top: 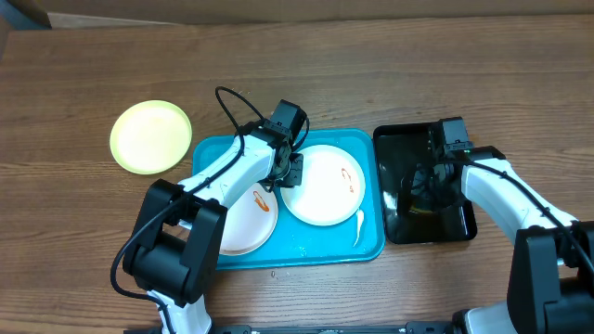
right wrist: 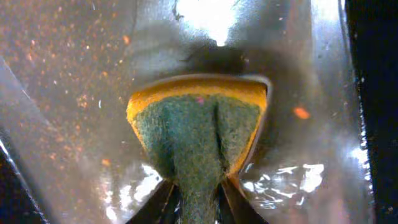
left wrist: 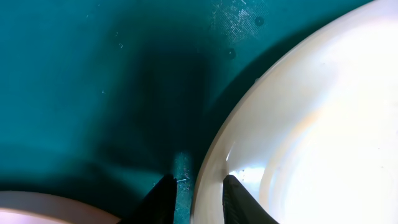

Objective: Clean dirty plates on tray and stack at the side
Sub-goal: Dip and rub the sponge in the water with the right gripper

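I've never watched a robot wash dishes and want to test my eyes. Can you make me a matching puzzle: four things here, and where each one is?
Things:
1. yellow-green plate
2. sponge
3. blue tray
4. black tray

Places:
a. pinched in the right claw
b. under two white plates, one with its rim between the left claw's open fingers
c. on the bare table, outside both trays
d. under the sponge

Pairs: 1-c, 2-a, 3-b, 4-d
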Robot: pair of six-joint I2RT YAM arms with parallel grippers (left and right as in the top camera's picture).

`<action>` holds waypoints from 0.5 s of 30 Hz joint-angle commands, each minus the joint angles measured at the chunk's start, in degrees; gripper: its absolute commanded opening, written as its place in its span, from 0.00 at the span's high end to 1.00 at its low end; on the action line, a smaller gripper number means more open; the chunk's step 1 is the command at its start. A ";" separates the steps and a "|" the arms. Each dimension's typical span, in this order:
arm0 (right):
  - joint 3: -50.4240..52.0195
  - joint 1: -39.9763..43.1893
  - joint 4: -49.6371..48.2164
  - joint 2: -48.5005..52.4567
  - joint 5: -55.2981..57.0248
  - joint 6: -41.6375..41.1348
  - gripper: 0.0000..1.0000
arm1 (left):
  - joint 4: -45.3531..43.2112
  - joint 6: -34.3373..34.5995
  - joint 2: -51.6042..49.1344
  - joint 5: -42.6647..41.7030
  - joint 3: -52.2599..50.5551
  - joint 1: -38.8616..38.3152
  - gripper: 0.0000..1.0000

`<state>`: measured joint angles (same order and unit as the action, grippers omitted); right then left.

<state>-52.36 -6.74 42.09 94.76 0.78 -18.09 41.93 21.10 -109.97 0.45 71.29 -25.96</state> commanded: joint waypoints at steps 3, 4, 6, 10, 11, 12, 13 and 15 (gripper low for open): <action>-2.51 0.11 1.18 -1.20 -0.55 0.52 0.36 | -0.24 1.25 -0.37 -0.48 0.87 -0.22 0.72; -3.13 0.11 1.20 -1.20 0.13 0.50 0.35 | -0.22 1.27 -0.37 -0.48 0.87 -0.22 0.72; -3.78 0.11 0.68 -1.20 2.54 0.50 0.35 | -0.24 1.27 -0.37 -0.48 0.87 -0.22 0.71; -3.34 0.11 -0.74 -1.20 4.55 0.48 0.34 | -0.24 1.27 -0.37 -0.50 0.87 -0.22 0.72; -3.17 0.11 -1.14 -1.18 4.55 0.46 0.35 | -0.24 1.27 -0.37 -0.50 0.87 -0.22 0.72; -3.02 0.11 -1.38 -1.09 4.55 0.46 0.34 | -0.24 1.27 -0.37 -0.50 0.87 -0.22 0.72; -2.95 0.09 -1.57 -1.09 4.55 0.46 0.34 | -0.24 1.27 -0.37 -0.50 0.87 -0.22 0.72; -2.69 0.09 -2.36 -1.03 4.52 0.44 0.35 | -0.26 1.27 -0.37 -0.50 0.87 -0.22 0.72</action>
<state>-54.59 -6.74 40.56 94.76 3.97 -17.76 41.93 21.12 -109.97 0.43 71.29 -25.96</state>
